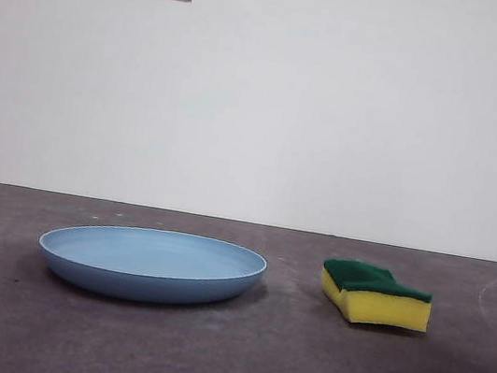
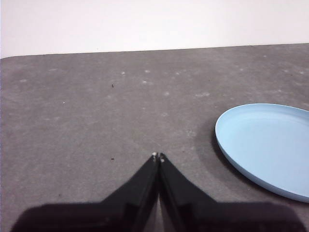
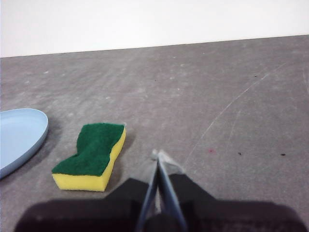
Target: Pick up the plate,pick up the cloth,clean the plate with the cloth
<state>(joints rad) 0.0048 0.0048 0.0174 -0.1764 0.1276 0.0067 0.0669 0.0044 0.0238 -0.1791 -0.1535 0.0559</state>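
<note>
Left claw (image 2: 158,155) closed; right claw (image 3: 158,154) seemingly closed too.

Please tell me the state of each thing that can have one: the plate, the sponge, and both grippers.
plate: upright on the table, empty, not held.
sponge: flat on the table, green side up, apart from the plate, not held.
left gripper: shut, empty, above the table beside the plate.
right gripper: shut, empty, beside the sponge, not touching it.

No readable text, labels, brands or numbers appear on anything in any of the three views.
</note>
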